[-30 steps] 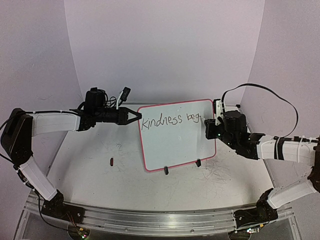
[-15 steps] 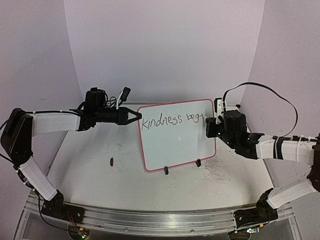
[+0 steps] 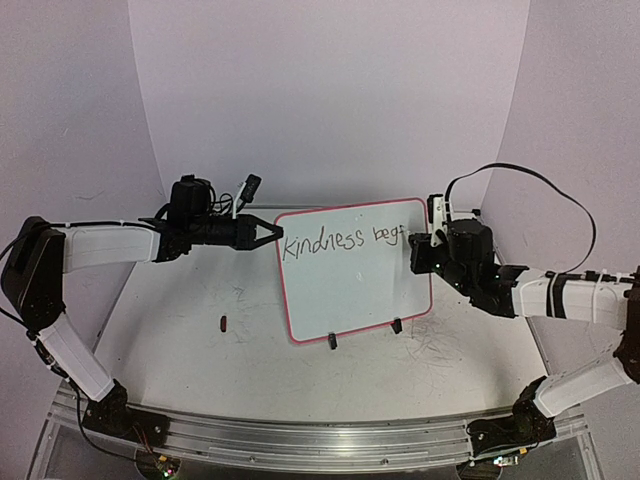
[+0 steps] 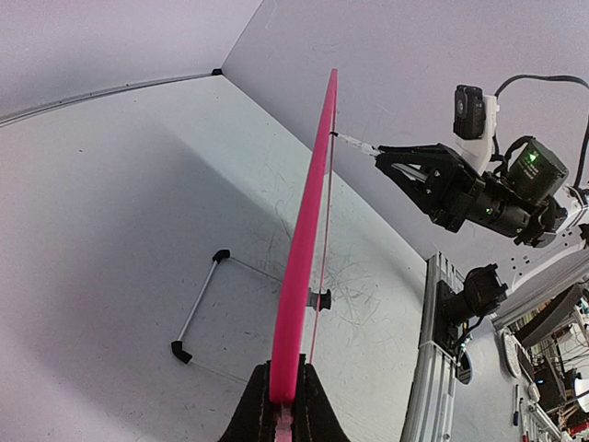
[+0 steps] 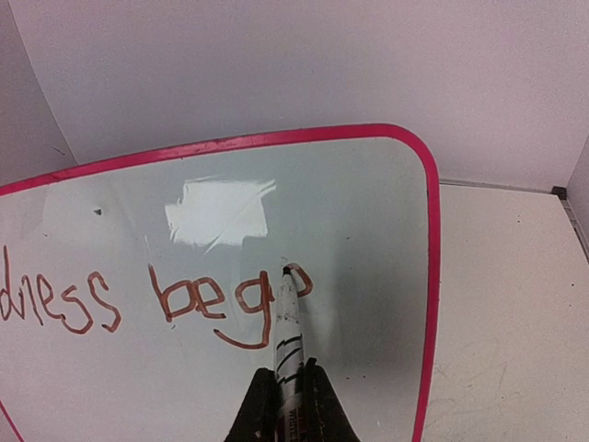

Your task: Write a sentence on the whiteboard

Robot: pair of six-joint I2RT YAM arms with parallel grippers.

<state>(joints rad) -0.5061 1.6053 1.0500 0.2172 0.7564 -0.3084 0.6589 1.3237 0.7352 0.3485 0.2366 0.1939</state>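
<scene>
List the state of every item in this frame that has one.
Small red-framed rectangular whiteboard, standing on its black clip feet.
Dark handwritten sentence, unfinished: "kindness beg" plus a started letter.
Thin white marker pen, uncapped, tip on the board.
Left gripper, jaws shut on the whiteboard's left edge.
Right gripper, jaws shut on the marker.
Small dark piece, lying loose on the white tabletop; too small to identify.

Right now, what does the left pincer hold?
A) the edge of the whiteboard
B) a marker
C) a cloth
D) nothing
A: in the left wrist view, the left pincer is shut on the pink frame of the whiteboard.
</scene>
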